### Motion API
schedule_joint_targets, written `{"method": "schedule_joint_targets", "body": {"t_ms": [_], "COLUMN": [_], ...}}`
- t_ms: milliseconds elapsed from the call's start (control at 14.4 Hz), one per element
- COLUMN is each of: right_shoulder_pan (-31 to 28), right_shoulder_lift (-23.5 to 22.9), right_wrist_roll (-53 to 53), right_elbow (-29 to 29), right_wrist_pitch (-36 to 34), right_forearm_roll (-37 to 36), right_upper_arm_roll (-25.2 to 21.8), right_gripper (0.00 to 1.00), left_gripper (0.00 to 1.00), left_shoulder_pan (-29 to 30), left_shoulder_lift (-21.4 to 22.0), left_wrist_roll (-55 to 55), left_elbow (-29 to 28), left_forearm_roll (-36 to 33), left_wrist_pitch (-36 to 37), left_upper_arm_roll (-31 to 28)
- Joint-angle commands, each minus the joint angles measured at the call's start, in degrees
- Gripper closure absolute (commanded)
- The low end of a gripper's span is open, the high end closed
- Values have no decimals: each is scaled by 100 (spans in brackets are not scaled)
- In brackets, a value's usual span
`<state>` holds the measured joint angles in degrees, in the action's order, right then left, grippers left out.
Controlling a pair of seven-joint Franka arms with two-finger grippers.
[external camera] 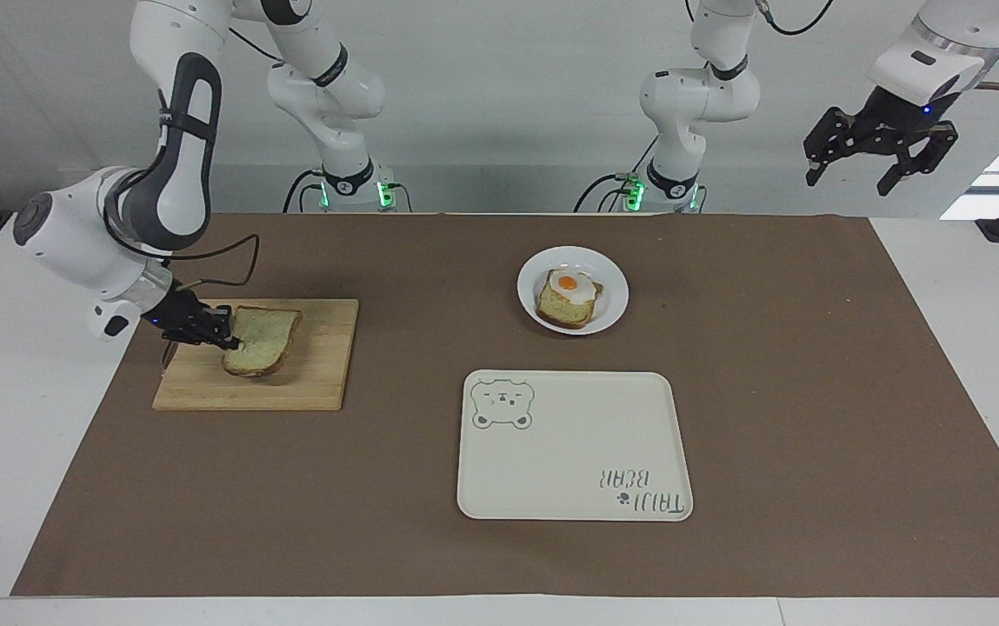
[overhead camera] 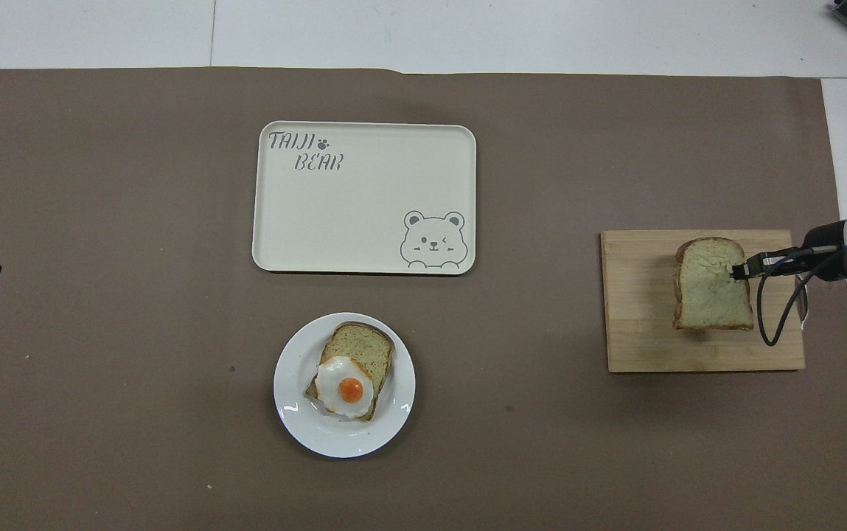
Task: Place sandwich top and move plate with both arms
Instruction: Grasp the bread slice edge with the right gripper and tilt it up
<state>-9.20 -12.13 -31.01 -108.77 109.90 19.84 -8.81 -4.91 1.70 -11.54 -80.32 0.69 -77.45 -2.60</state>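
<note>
Brown paper covers the middle of the surface [external camera: 499,556], and everything of the task sits on it; the right gripper [external camera: 223,337] has its jaws clamped on one edge of the sandwich top [external camera: 261,341], low over the cutting board [external camera: 308,382] at the right arm's end; the slice looks tipped, its gripped edge raised and its other edge close to the wood, though whether it touches I cannot tell; an edge grip leaves the broad faces free, which I judge suits laying it flat on the egg slice. Its long axis runs roughly away from the robots, the rounded crown of the crust pointing away from them and the square base toward them, as the overhead view [overhead camera: 712,284] shows; the jaws come in from the side, across that axis. Outward from there, the plate [external camera: 612,317] with the egg-topped bread [external camera: 570,297] stands well apart toward mid-surface, nearer the robots than the bear tray [external camera: 573,443], which lies bare, presumably the plate's destination. The left gripper [external camera: 880,156] waits high over the left arm's end, jaws apart, holding nothing.
</note>
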Motion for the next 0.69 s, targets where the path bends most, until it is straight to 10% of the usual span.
{"method": "schedule_joint_targets", "body": {"t_ms": [0, 624], "right_shoulder_pan": [-65, 5], "right_shoulder_lift": [264, 633], "right_wrist_roll": [-72, 340], "right_elbow": [180, 638], "right_wrist_pitch": [-599, -1892], "right_forearm_roll": [187, 161], "right_upper_arm_roll": [11, -25], "right_gripper": [100, 100], "left_gripper": [0, 0], "left_shoulder_pan": [-19, -28], "left_shoulder_lift": [155, 155], "left_wrist_roll": [64, 64], "left_elbow": [-168, -177], "left_forearm_roll": [-60, -60], "left_wrist_pitch": [10, 10], "left_upper_arm_roll": [5, 5]}}
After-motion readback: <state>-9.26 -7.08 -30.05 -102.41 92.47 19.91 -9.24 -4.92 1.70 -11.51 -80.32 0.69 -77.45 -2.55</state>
